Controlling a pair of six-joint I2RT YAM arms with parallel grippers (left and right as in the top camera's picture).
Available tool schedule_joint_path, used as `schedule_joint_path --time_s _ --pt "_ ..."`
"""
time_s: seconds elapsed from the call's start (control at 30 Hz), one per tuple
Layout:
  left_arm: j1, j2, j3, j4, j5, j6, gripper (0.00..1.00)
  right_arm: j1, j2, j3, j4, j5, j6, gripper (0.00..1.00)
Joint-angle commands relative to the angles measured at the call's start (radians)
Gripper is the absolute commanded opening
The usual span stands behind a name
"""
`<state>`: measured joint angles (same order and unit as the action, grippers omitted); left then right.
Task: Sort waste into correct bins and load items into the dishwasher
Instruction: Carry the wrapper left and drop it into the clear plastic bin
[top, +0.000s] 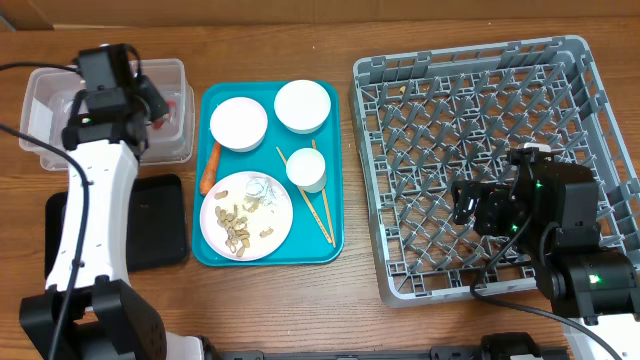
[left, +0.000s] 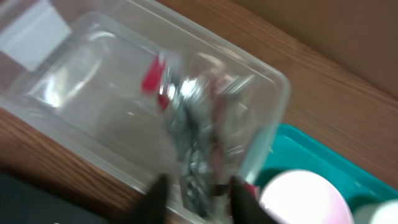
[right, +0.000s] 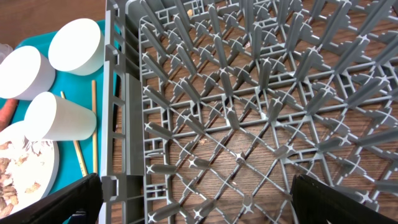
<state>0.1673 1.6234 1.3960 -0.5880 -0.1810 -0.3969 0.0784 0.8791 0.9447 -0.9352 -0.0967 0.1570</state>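
Observation:
The red shiny snack wrapper (left: 186, 106) is dropping into the clear tub (left: 93, 81), blurred in the left wrist view. My left gripper (left: 200, 200) is open just above it, over the tub's right end (top: 155, 100). On the teal tray (top: 336, 200) are two bowls (top: 239, 123) (top: 302, 105), a cup (top: 306, 169), the carrot (top: 209, 168), chopsticks (top: 322, 210) and a plate (top: 278, 228) with peanut shells (top: 238, 225) and a whitish scrap (top: 262, 187). My right gripper (right: 196, 199) is wide open and empty above the grey dish rack (right: 249, 106).
The black tray (top: 160, 230) lies on the table in front of the clear tub, left of the teal tray. The rack (top: 480, 150) fills the right side of the table. The right wrist view also shows the cup (right: 59, 118) and chopsticks (right: 94, 124).

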Motion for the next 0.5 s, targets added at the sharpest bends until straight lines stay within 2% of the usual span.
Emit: schedule_joint_path --time_s 0.0,0.1,0.17,0.2,0.23,0.33,0.4,0.47 --pt "0.032 0.024 0.01 0.015 -0.013 0.016 0.51 -0.006 -0.006 0.032 0.005 0.01 0.0 1.0" --pt "0.025 0.011 0.011 -0.014 0.115 0.038 0.54 -0.006 -0.006 0.032 0.003 0.01 0.0 1.0" --pt "0.011 -0.003 0.011 -0.084 0.258 0.038 0.53 -0.006 -0.006 0.032 -0.002 0.01 0.0 1.0" --pt "-0.005 -0.007 0.01 -0.168 0.372 0.038 0.54 -0.006 -0.006 0.032 -0.008 0.01 0.0 1.0" --pt "-0.017 -0.007 0.01 -0.223 0.407 0.038 0.54 -0.006 -0.006 0.032 -0.011 0.01 0.0 1.0" --pt "-0.078 -0.007 -0.005 -0.421 0.396 0.038 0.57 -0.006 -0.006 0.032 -0.014 0.01 0.0 1.0" --pt "-0.119 -0.007 -0.036 -0.488 0.38 0.039 0.59 -0.006 -0.006 0.032 -0.014 0.01 0.0 1.0" --pt "-0.158 -0.007 -0.09 -0.488 0.381 0.037 0.59 -0.006 -0.006 0.032 -0.014 0.01 0.0 1.0"
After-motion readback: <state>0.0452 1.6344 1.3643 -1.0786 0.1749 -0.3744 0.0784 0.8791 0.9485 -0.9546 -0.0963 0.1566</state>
